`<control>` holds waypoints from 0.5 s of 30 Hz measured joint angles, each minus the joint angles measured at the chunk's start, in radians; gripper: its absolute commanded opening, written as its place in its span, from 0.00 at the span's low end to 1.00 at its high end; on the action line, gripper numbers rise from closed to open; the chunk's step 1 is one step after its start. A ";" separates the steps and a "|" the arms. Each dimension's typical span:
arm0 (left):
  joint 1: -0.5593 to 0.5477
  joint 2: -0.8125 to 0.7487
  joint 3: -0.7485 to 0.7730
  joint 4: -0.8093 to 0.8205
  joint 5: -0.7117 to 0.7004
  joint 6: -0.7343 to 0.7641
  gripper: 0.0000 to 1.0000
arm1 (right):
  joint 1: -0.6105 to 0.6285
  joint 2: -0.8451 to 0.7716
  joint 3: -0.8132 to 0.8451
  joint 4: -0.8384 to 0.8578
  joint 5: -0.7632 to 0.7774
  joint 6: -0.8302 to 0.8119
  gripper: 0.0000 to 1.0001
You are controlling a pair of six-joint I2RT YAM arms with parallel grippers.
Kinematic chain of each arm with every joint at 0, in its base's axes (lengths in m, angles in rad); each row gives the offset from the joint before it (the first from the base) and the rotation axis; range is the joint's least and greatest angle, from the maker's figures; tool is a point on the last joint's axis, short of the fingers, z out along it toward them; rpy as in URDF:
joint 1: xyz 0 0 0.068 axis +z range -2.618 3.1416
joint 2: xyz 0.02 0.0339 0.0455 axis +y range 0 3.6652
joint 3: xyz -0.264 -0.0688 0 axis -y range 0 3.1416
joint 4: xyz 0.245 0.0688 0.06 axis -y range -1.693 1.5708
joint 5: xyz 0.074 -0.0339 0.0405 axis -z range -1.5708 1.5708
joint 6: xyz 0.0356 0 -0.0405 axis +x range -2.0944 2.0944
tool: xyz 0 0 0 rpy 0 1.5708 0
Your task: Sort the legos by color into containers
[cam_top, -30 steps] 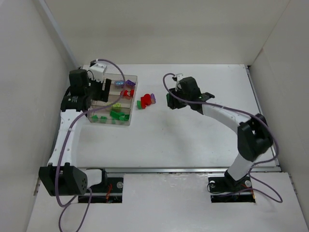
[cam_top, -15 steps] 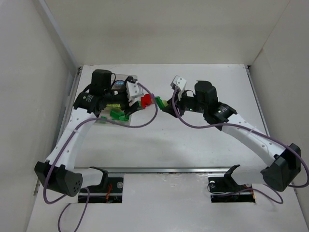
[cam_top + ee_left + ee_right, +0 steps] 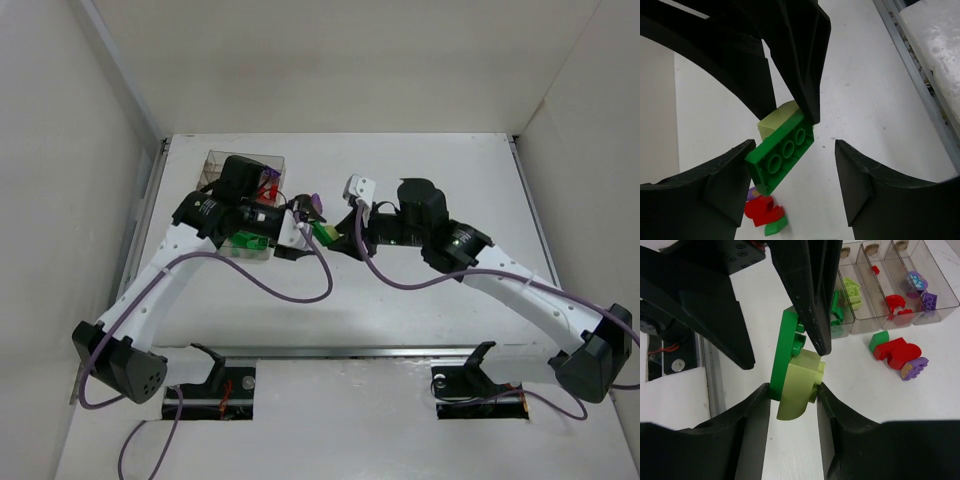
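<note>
we see the right gripper [image 3: 792, 390] closed on a two-brick stack [image 3: 790, 372]. one of its fingers presses the flat back of a dark green plate [image 3: 779, 360]. the other presses a lime brick [image 3: 800, 390] stuck on the plate's studded face. the stack is held over the white table [image 3: 890, 400].

the left gripper [image 3: 795, 145] faces it from the opposite side, jaws apart and straddling the green plate. in the left wrist view one fingertip [image 3: 735, 170] sits right at the plate's corner, and we cannot tell whether it truly touches. a plain gap separates the plate from the other finger.

just beyond the grippers a loose cluster lies on the table: a small green brick [image 3: 879, 340], red pieces [image 3: 897, 352] and a purple piece [image 3: 912, 367], packed close together.

just past the cluster sits the clear tray [image 3: 867, 322], its long compartments side by side. they hold green bricks [image 3: 836, 315] half hidden by a finger, then lime bricks [image 3: 852, 290], then red bricks [image 3: 895, 302], then purple bricks [image 3: 917, 280].

from above, both arms reach inward and the grippers come together near the tray's corner.
</note>
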 measured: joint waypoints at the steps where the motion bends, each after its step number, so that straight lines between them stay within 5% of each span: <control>1: -0.002 0.010 0.000 -0.015 0.002 0.007 0.52 | 0.007 -0.003 0.000 -0.005 0.007 -0.001 0.00; 5: 0.000 0.029 0.000 -0.036 0.004 0.019 0.28 | 0.025 -0.005 0.000 -0.040 0.023 -0.008 0.00; 12: 0.000 0.029 0.004 -0.047 0.002 -0.031 0.21 | 0.037 -0.005 0.000 -0.061 0.044 -0.038 0.00; 15: 0.000 0.029 0.004 -0.034 -0.010 -0.078 0.00 | 0.037 -0.005 0.000 -0.061 0.050 -0.045 0.00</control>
